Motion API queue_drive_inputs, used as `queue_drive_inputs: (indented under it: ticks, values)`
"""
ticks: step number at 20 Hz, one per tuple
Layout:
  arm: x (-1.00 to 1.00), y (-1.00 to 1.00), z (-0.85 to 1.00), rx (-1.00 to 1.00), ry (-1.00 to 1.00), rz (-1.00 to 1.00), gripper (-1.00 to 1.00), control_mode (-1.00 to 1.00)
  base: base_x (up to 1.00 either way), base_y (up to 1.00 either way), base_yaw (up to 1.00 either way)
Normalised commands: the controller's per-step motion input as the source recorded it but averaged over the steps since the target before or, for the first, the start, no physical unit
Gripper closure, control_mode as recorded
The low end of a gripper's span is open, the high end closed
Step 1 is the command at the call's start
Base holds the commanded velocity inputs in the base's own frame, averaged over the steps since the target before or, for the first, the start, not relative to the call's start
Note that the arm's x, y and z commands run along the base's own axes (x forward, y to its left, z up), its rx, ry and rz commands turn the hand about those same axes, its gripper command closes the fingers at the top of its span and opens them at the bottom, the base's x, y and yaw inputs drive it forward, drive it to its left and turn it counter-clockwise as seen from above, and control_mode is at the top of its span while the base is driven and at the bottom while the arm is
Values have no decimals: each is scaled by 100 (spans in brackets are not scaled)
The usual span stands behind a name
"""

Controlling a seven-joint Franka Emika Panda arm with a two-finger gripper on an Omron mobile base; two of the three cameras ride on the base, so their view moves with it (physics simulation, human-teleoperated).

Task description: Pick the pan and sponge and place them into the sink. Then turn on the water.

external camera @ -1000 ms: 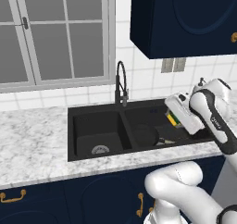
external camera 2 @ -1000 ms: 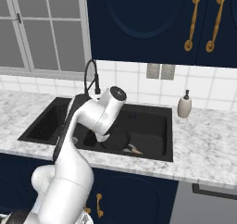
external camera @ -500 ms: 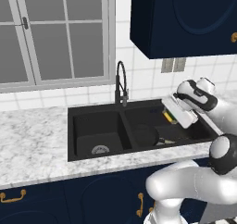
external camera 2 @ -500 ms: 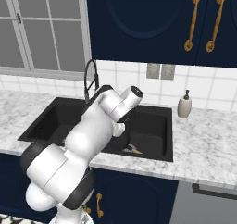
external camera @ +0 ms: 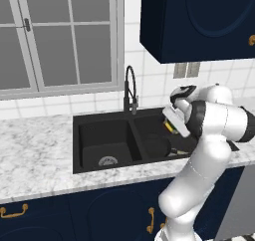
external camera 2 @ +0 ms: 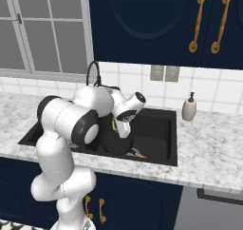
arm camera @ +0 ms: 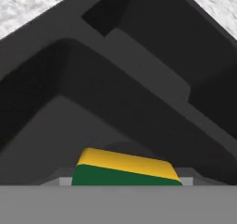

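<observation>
Since a second ago we have swung our arm leftward over the sink (external camera: 107,135), and the sponge (arm camera: 124,168) sits clamped in our closed end effector (external camera: 171,126) above the right basin, where the pan (external camera 2: 116,141) lies.

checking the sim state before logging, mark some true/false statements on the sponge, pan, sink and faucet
1. The sponge sits at the gripper, over the sink. True.
2. The pan is on the counter left of the sink. False: it lies in the sink's right basin.
3. Water runs from the faucet. False: no stream shows.
4. A soap bottle stands on the counter right of the sink. True.
5. The left basin holds the sponge. False: only its drain shows there.
</observation>
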Motion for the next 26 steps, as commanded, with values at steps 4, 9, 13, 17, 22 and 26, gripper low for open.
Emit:
queue_drive_inputs:
  ticks: [4,9,13,17,22,26]
  values:
    - [91,0,-71,0,2,0,100,-100,0,0,0]
    - [86,0,-76,0,5,0,100,-100,0,0,0]
    - [68,0,-84,0,5,0,100,-100,0,0,0]
    - [72,5,-73,0,8,0,100,-100,0,0,0]
    - [39,31,-66,0,10,-2,100,-100,0,0,0]
    - [2,31,-34,-1,2,-6,-100,-100,0,0,0]
